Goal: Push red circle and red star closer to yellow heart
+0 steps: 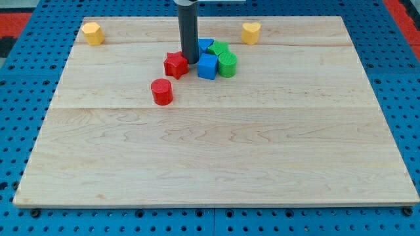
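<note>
one wide wooden table [216, 170] fills nearly the whole view, most of it bare, with all the blocks gathered toward the view's top. the dark rod comes down from the top edge, and my tip [190, 61] sits just at the upper right side of the red star [175, 65], touching it or nearly so, with the blue cube [207, 66] just to the tip's right. there is no end effector to open or close here, only the rod, so it grasps nothing.

beside the blue cube stand two green blocks, a green cylinder [228, 65] and another green block [219, 48] behind it, with a second blue block [205, 44] partly hidden behind the rod. the red circle [161, 91] lies apart from this cluster, down and to the view's left of the star.

two yellow blocks sit near the top edge: one at the view's left [92, 33] and one just right of the middle [250, 31], which looks like the yellow heart, though i cannot be sure which it is.

judging from this, the task is barely begun: both red blocks are well apart from either yellow one, and both pushes remain to be made.
</note>
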`<act>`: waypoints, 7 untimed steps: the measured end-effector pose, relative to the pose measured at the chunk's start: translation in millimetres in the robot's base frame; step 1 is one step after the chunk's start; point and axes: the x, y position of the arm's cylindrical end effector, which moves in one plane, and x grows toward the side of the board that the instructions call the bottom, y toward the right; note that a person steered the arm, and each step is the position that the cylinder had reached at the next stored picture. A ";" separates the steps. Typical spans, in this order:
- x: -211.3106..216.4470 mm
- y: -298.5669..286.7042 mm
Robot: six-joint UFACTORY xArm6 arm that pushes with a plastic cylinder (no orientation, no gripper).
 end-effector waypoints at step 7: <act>15.8 -64.2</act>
